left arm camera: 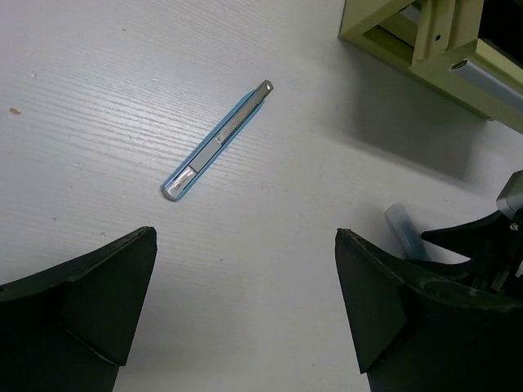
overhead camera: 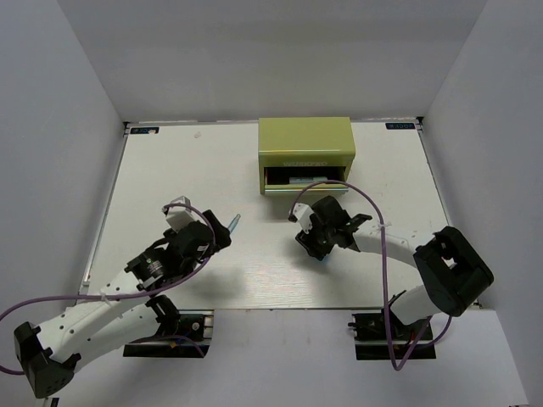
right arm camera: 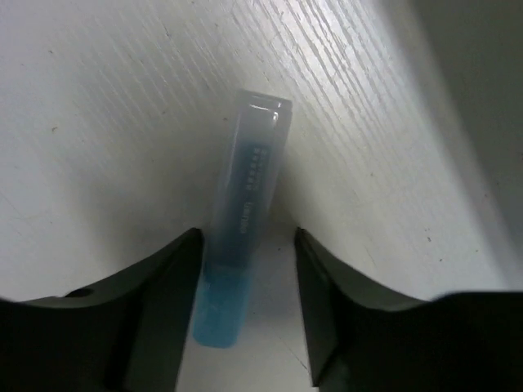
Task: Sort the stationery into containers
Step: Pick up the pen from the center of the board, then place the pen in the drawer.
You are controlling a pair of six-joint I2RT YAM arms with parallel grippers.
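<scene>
Left gripper (left arm camera: 245,237), jaws wide apart, above slim light blue utility knife on table (overhead camera: 195,170); right gripper (right arm camera: 247,237), jaws parted, straddling translucent blue case (right arm camera: 245,188) near olive-green chest (overhead camera: 305,140).

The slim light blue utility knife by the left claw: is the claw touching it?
Apart. The left wrist view shows the slim light blue utility knife lying clear ahead of the open left gripper.

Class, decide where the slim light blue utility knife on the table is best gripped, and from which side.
Mid-handle, from straight above, jaws across its narrow width: the slim light blue utility knife lies flat on the table, with bare surface along both long sides.
</scene>
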